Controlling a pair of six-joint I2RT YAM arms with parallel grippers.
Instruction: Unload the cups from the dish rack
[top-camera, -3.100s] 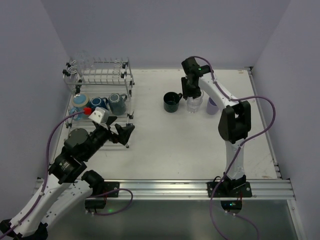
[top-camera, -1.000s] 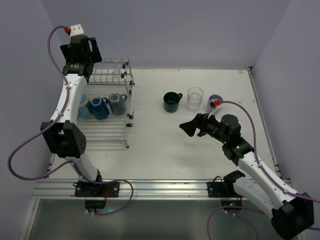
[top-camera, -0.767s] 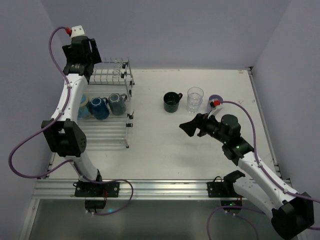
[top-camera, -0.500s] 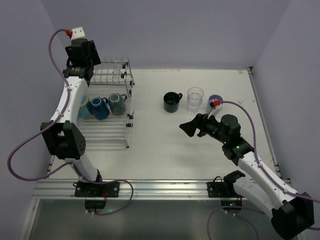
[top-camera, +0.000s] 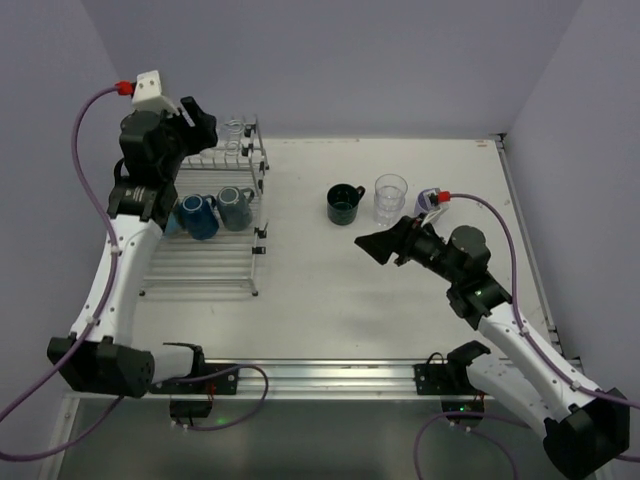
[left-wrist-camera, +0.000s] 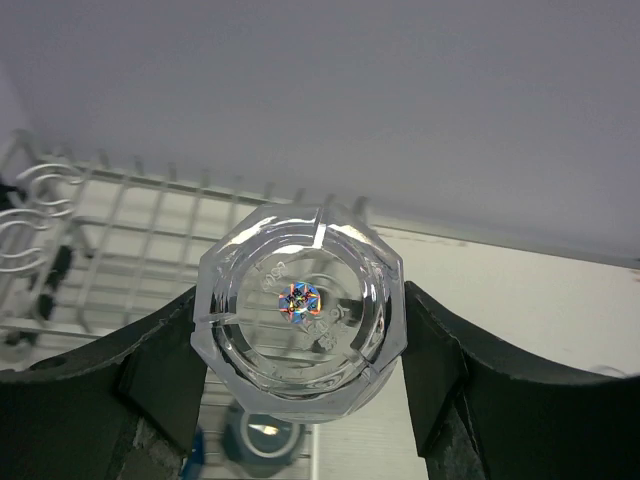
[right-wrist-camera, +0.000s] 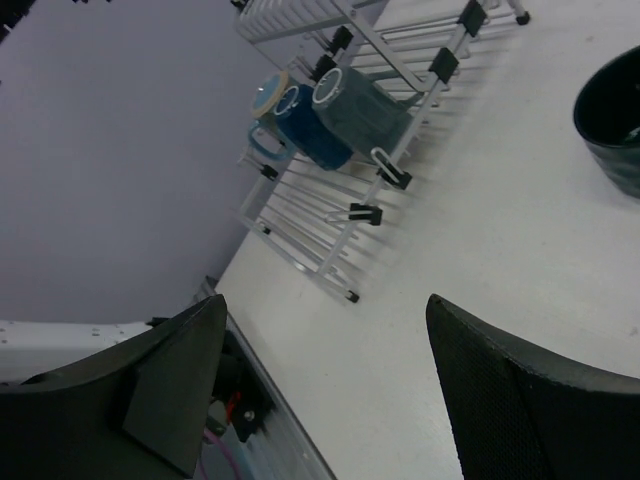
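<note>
Clasping a glass tumbler (left-wrist-camera: 300, 305) in my left gripper (left-wrist-camera: 300, 375) over the dish rack (top-camera: 215, 260) at ten o'clock (mugs (top-camera: 236, 207) lie on its lower tier), I hold my right gripper (right-wrist-camera: 320, 390) spread wide.

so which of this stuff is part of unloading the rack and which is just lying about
Job:
rack
held glass in left gripper
light blue mug, blue mug, grey mug, in the rack
green mug, table glass, lavender cup, already out

Just there:
purple cable
metal rail
</note>
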